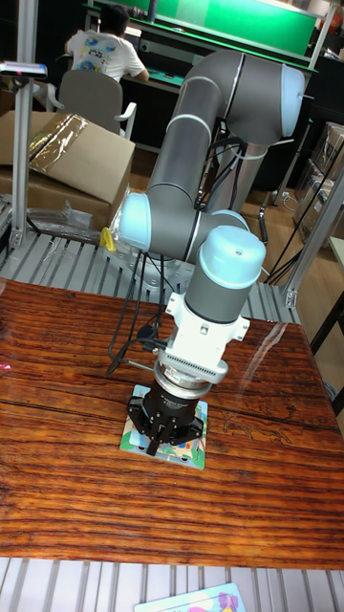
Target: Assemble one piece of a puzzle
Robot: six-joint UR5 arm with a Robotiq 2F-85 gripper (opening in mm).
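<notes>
Tall fixed view shows the gripper (160, 442) pointing straight down onto a small puzzle board (168, 446) lying flat on the wooden table (76, 382). Its black fingers reach down to the board's surface, and the fingertip (153, 446) nearest the camera appears to touch or nearly touch the colourful picture. Whether the fingers are spread or closed, or whether a puzzle piece sits between them, cannot be told, since the gripper body hides the gap and the fingertips are too small to read. The board is a light-edged square with a bright cartoon picture, mostly covered by the gripper; its near edge and right corner show.

Above the gripper comes a black round collar, then a silver ring, then a white mounting block, and over that the grey wrist with a pale blue cap (232, 253). The arm (205, 143) rises behind, bending in a large grey elbow toward the back of the table. Black cables (129, 316) hang from the arm and trail down to the tabletop left of the wrist.

At the bottom edge, on the grey slatted surface (67, 583) in front of the table, lies part of another colourful card (196, 601). Behind the table are a cardboard box (67, 158) and a seated person (100, 48) in a white shirt facing away.
</notes>
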